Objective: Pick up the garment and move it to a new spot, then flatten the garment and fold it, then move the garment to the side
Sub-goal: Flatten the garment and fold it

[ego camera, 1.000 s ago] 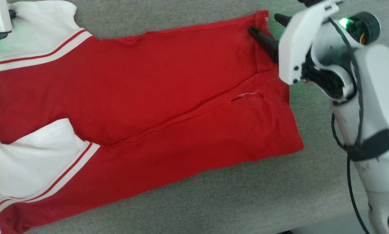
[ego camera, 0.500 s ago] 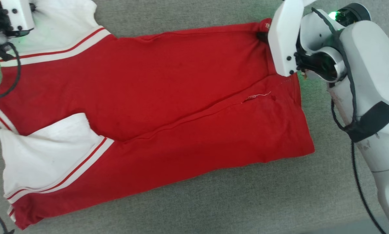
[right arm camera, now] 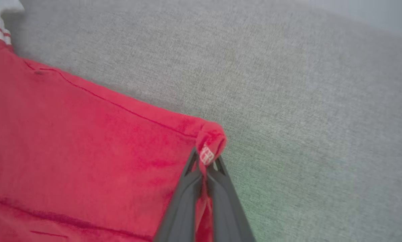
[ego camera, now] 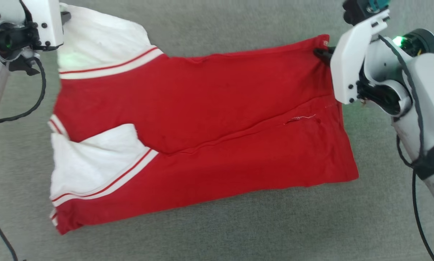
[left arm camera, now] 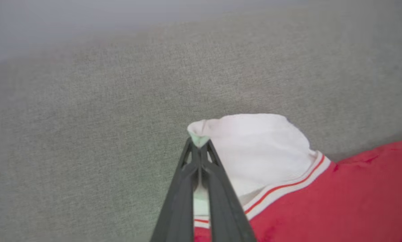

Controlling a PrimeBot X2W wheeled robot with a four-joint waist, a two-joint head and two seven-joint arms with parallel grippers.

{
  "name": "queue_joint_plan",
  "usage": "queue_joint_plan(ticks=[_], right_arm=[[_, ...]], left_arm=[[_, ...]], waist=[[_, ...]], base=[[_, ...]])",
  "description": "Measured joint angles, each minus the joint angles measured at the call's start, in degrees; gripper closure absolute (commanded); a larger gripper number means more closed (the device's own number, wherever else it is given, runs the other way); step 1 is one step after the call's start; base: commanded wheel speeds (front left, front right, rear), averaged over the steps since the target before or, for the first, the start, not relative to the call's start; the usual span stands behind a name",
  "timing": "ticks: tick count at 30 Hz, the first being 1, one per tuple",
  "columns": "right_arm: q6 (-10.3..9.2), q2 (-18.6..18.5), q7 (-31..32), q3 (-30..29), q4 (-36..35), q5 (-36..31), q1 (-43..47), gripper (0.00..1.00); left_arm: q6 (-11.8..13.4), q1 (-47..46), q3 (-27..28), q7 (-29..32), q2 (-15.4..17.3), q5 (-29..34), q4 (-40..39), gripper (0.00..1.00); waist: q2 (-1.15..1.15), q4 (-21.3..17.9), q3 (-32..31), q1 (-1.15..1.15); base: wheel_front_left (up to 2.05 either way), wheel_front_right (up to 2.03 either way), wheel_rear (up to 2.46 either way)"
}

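Seemingly the task sits mid-fold. From the head view, the garment (ego camera: 202,119) lies on a grey woven surface (ego camera: 217,232) with its far edge lifted by both grippers. Its near long side is already turned in over the body, with one white sleeve lying on top. The left gripper (ego camera: 65,16) meets the garment's far white sleeve, and the right gripper (ego camera: 321,54) meets its far hem corner. I judge that the far side's fold, any further folds and the move aside are not yet done.

Along the left wrist view, the fingers are pressed together on the sleeve's tip, with white cloth bunched just beyond them.

Along the right wrist view, the fingers are clamped on the red hem corner, and a small white tag shows at the pinch.

Around the garment the grey cloth spreads on every side. A pale blurred strip past the surface tells little of the room.
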Motion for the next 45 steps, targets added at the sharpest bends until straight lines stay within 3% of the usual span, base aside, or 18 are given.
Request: queue_joint_plan(ticks=[9, 14, 18, 26, 27, 34, 39, 43, 44, 45], right_arm=[[0.00, -4.7, -3.7, 0.4, -5.2, 0.8, 4.6, 1.00], [0.00, -8.1, -5.1, 0.0, -9.7, 1.8, 8.7, 1.00], [0.00, -11.1, -6.0, -0.4, -14.4, 2.3, 12.3, 1.00], [0.00, -15.7, -7.4, -1.7, -21.9, 3.4, 20.2, 1.00], [0.00, -15.7, -7.4, -1.7, -21.9, 3.4, 20.2, 1.00], [0.00, -17.4, -7.5, -3.1, -23.7, 4.4, 26.7, 1.00], [0.00, -17.2, -7.1, -1.6, -23.0, 5.3, 30.0, 1.00], [-0.01, -15.9, -7.6, 0.1, -20.5, 5.8, 30.3, 1.00], [-0.01, -15.5, -7.6, 0.5, -19.7, 6.0, 30.3, 0.87], [-0.01, -15.1, -7.9, 0.7, -18.6, 6.6, 30.3, 0.60]], left_arm=[[-0.7, 3.3, -0.1, 0.4, 1.5, -1.1, -5.8, 1.00], [1.6, 7.3, -0.5, 1.9, 4.0, -1.6, -13.7, 1.00], [5.7, 11.3, -0.8, 3.5, 8.0, -2.3, -23.5, 1.00], [18.8, 22.6, -0.6, 6.4, 19.0, -4.5, -50.5, 1.00], [18.8, 22.6, -0.6, 6.4, 19.0, -4.5, -50.5, 1.00], [29.2, 32.3, -1.6, 7.2, 26.1, -6.7, -68.1, 1.00], [32.0, 38.1, -2.7, 5.6, 26.8, -8.5, -71.0, 1.00], [30.8, 41.4, -4.0, 3.9, 24.9, -10.0, -67.9, 1.00], [30.3, 41.9, -4.1, 3.5, 24.2, -10.2, -66.5, 1.00], [29.7, 42.3, -4.4, 3.3, 23.4, -10.4, -65.1, 1.00]], waist=[[0.00, 2.8, -5.9, 0.00], [0.00, 4.2, -8.6, 0.00], [0.00, 5.1, -10.1, 0.00], [0.00, 5.8, -11.3, 0.00], [0.00, 5.8, -11.3, 0.00], [0.00, 5.8, -10.9, 0.00], [0.00, 5.8, -10.5, 0.00], [0.00, 5.7, -10.2, 0.00], [0.00, 5.6, -10.2, 0.00], [0.00, 5.6, -10.1, 0.00]], base=[[0.00, 0.00, 0.00], [0.00, 0.00, 0.00], [0.00, 0.00, 0.00], [0.00, 0.00, 0.00], [0.00, 0.00, 0.00], [0.00, 0.00, 0.00], [0.00, 0.00, 0.00], [0.00, 0.00, 0.00], [0.00, 0.00, 0.00], [0.00, 0.00, 0.00]])
